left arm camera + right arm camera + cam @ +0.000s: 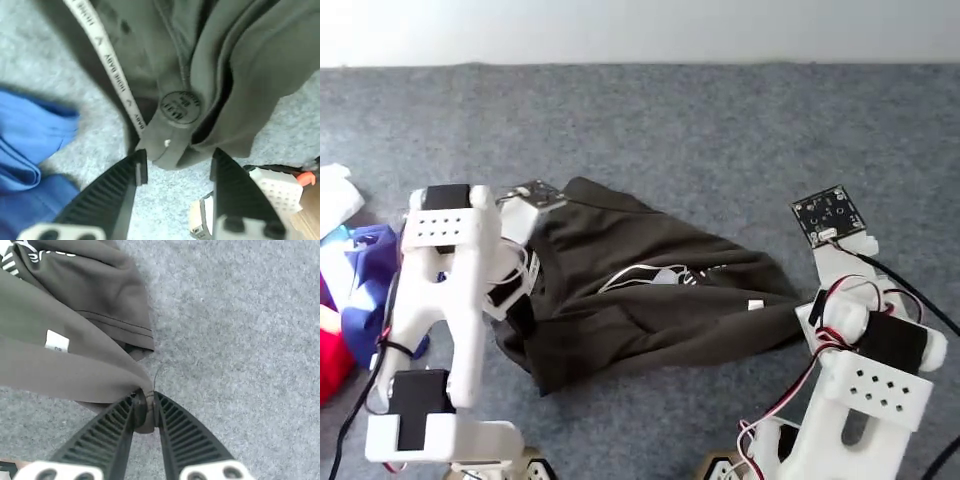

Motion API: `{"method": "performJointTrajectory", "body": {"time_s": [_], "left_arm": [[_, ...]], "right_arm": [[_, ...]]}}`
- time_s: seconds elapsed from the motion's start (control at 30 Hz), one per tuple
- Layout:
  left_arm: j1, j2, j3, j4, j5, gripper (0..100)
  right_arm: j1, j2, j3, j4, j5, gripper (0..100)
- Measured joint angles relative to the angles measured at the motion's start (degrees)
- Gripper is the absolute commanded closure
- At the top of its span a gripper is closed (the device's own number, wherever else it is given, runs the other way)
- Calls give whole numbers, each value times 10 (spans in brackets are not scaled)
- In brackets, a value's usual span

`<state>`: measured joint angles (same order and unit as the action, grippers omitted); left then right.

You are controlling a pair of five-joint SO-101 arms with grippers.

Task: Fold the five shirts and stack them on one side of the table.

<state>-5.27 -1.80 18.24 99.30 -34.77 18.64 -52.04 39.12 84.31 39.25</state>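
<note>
Right tool (145,401) is nearly closed, jaws pinching a folded edge of the dark shirt (60,355) right at the tips. We see a thin bit of fabric squeezed between them, with grey bench (240,340) cover underneath.

Left tool (179,162) is about half open and grips nothing. The shirt's collar area hangs just in front of the gap; we cannot tell whether either jaw touches it. A round label (180,107) and a printed neck tape (107,65) sit on that part.

From the high view the dark shirt lies crumpled in the middle of the bench, between the two arms, unfolded, white chest print (650,275) facing up. A small white tag (754,304) shows near the shirt's right-arm end. The left arm (445,290) stands over the shirt's left end and the right arm (865,365) is at its opposite end.

A loose pile sits at the bench edge beside the left arm: blue shirt (365,270), red cloth (330,365) and white cloth (335,195), all bunched together. The blue shirt lies just beside the dark shirt's collar end, a narrow strip of bench cover between them.
</note>
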Motion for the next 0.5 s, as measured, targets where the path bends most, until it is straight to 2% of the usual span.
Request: {"method": "performJointTrajectory", "body": {"time_s": [0.23,0.5], "left_arm": [[67,0,0,0,19,790],[76,0,40,-22,28,791]], "right_arm": [[0,0,0,0,0,989],[-8,0,0,0,0,989]]}}
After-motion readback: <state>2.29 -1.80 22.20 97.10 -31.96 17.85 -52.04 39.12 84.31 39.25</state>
